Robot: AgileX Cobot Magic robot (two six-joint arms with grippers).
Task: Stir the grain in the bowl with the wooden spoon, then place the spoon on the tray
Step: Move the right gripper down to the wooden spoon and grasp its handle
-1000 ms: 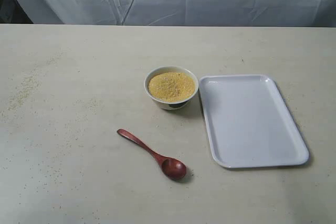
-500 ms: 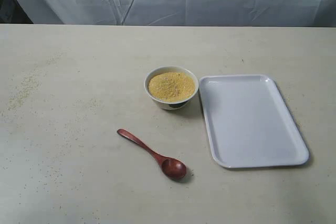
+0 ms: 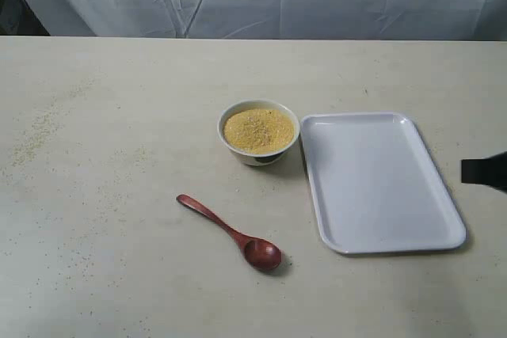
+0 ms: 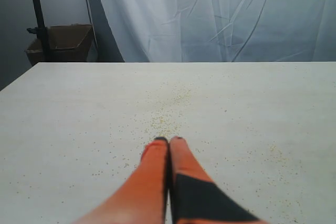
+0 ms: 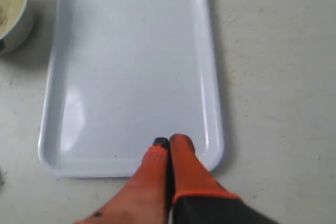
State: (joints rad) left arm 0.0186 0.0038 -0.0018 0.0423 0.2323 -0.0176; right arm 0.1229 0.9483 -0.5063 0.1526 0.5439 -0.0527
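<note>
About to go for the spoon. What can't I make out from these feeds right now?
Wooden spoon: exterior view only; neither wrist camera frames it.
Right gripper: exterior view shows only a dark piece cut by the right edge.
Left gripper: outside the exterior view; its camera frames no task things.
Bowl: cut by the right wrist view's edge.
Grain depth: hidden by the bowl wall.

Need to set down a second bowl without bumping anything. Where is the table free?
Widest: the table left of the bowl and wooden spoon, only stray grains there. Also the strip behind bowl and tray. Tight: the bowl-tray gap, and the right claw hovers by the tray's rim.
</note>
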